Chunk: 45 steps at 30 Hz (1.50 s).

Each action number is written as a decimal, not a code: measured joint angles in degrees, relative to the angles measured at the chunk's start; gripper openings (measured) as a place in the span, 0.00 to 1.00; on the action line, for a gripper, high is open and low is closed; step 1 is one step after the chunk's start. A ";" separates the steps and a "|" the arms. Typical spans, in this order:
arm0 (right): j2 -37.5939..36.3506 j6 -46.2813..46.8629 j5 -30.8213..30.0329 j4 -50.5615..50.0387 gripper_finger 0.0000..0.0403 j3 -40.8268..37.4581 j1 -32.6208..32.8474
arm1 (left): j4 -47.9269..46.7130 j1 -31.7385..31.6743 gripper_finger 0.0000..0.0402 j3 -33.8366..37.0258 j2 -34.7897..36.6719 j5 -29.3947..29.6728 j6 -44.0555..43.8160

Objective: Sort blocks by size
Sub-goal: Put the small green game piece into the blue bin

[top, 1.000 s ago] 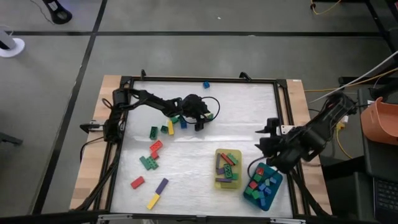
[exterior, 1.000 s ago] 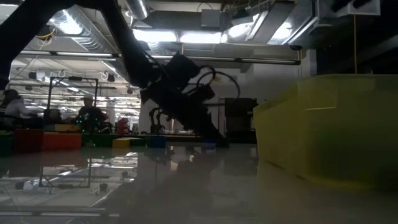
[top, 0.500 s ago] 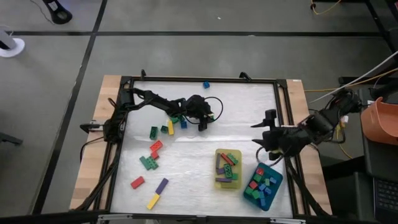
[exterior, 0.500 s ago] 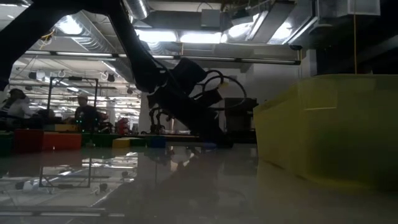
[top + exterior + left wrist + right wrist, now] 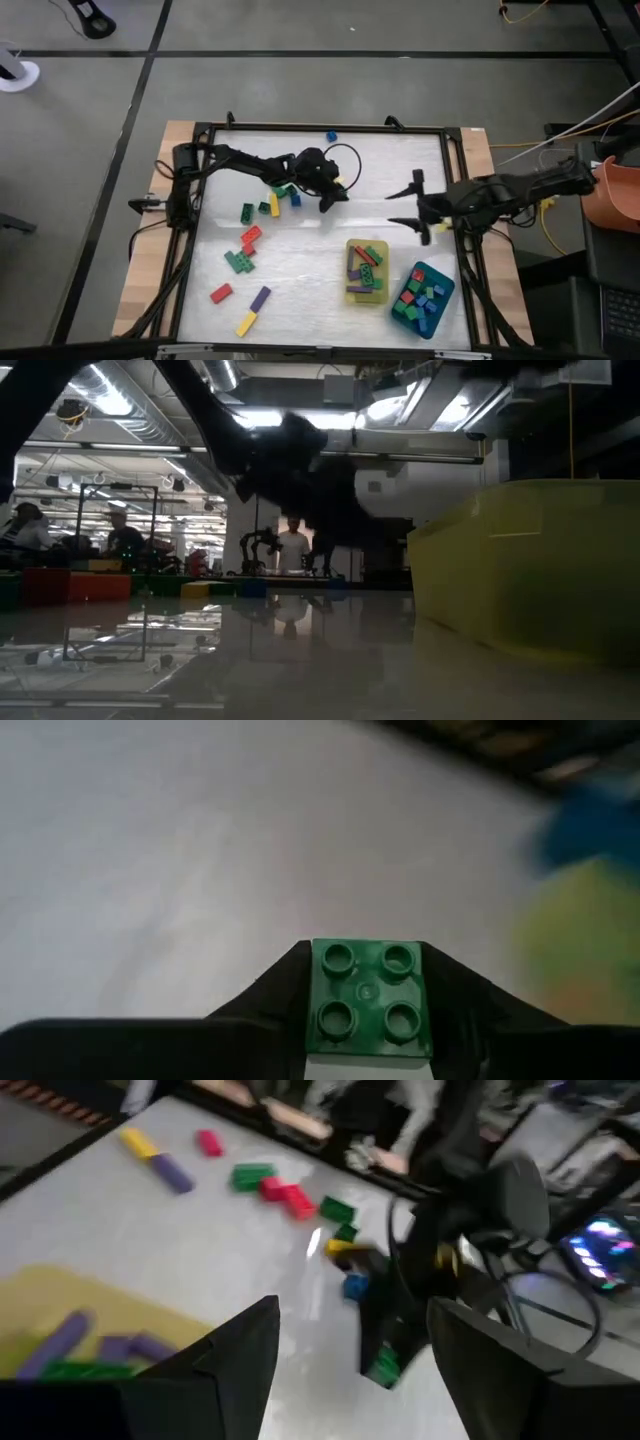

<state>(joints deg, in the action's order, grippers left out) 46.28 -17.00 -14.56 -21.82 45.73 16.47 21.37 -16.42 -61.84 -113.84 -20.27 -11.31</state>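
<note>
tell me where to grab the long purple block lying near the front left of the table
Grip the purple block across its two long sides, near its middle, coming straight down from above. It lies flat and slanted, so the gripper would likely need turning to match. The yellow block sits close by one end, so avoid gripping end to end.

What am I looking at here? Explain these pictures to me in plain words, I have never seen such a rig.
Two dark robot arms work at a white table, sorting toy bricks by size. One picture looks straight down on the table, one looks level across it, and two come from cameras on the arms' wrists. The left claw is shut on a small green square brick, best seen in its own wrist picture. The right claw hangs open and empty near the table's right side. Loose blocks lie scattered on the left. The yellow tray holds longer bricks, and the teal tray holds small ones.
</note>
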 joint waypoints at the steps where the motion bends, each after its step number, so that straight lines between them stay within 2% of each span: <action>1: -0.36 -0.02 -0.03 4.17 0.63 -3.10 -0.93 | 0.42 0.46 0.31 -0.01 0.91 -2.93 -2.28; 3: -0.25 -0.04 -0.24 12.34 0.63 -8.46 -2.46 | 1.34 1.68 0.31 0.02 2.04 -7.87 -6.13; 5: 0.94 -0.05 -0.22 19.32 0.63 -12.53 -3.18 | 2.02 3.23 0.31 0.06 3.13 -10.30 -8.35; 10: 5.88 -2.68 0.27 31.40 0.63 -16.70 -3.00 | 7.06 7.09 0.31 0.02 4.21 -11.11 -13.94; 18: 16.00 -3.03 4.25 38.98 0.63 -16.79 -3.00 | 17.37 10.13 0.31 0.01 4.13 -10.87 -21.09; 28: 22.91 -6.23 3.25 49.12 0.63 -16.77 -3.00 | 18.36 10.42 0.32 -0.01 4.13 -10.19 -21.80; 35: 24.78 -7.63 1.02 50.63 0.62 -16.76 -3.00 | 18.36 10.42 0.33 -0.01 4.13 -10.14 -21.25; 39: 24.92 -7.75 0.98 50.88 0.57 -16.76 -3.00 | 18.40 10.42 0.33 -0.01 4.13 -10.14 -21.21; 45: 24.92 -8.07 0.74 50.63 0.35 -16.76 -3.00 | 18.27 10.46 0.36 -0.01 4.13 -10.16 -19.50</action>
<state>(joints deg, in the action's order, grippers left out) 71.20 -25.08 -13.82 28.81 28.97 13.47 39.64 -5.96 -61.84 -109.71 -30.43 -30.81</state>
